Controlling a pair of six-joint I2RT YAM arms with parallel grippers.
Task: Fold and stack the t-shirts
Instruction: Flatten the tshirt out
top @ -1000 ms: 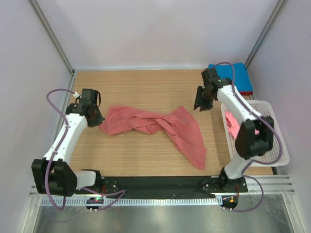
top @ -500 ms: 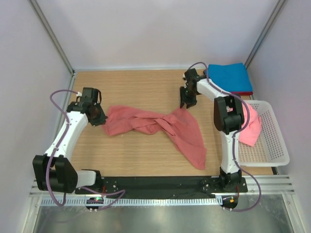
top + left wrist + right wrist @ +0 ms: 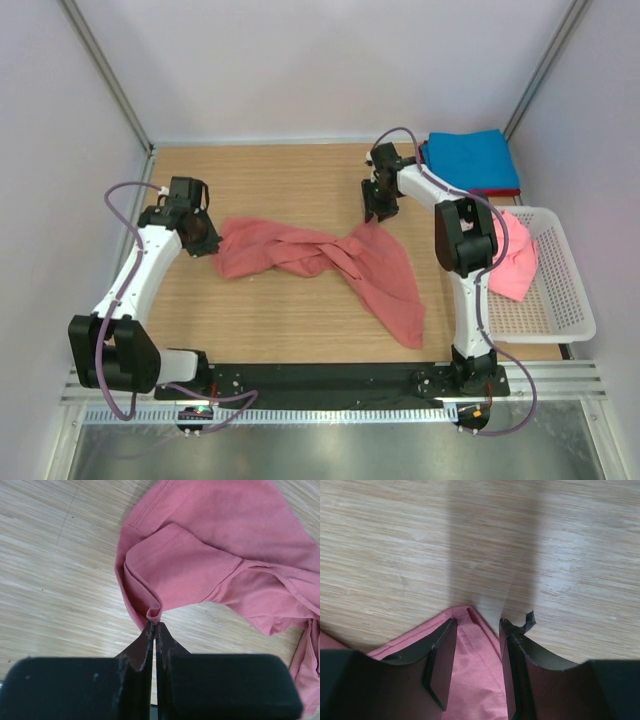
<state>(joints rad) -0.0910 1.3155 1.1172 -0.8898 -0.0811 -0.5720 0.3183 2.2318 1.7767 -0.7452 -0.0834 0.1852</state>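
Note:
A salmon-red t-shirt (image 3: 330, 260) lies twisted and crumpled across the middle of the table. My left gripper (image 3: 205, 242) is shut on a pinch of its left edge (image 3: 155, 614), with the cloth (image 3: 210, 555) spreading away from the tips (image 3: 155, 626). My right gripper (image 3: 377, 212) stands open at the shirt's far right corner. That hemmed corner (image 3: 475, 680) lies between its spread fingers (image 3: 477, 622), ungripped. A folded blue t-shirt (image 3: 470, 160) rests at the back right on a dark red one (image 3: 503, 190). A brighter pink t-shirt (image 3: 512, 265) lies in the basket.
A white mesh basket (image 3: 570, 300) stands at the right edge of the table. The folded stack fills the back right corner. Grey walls close in the left, back and right sides. Bare wood shows in front of and behind the spread shirt.
The right arm moved left and down to the salmon-red shirt's far corner, and its jaws widened a little. The left gripper kept its hold and barely moved.

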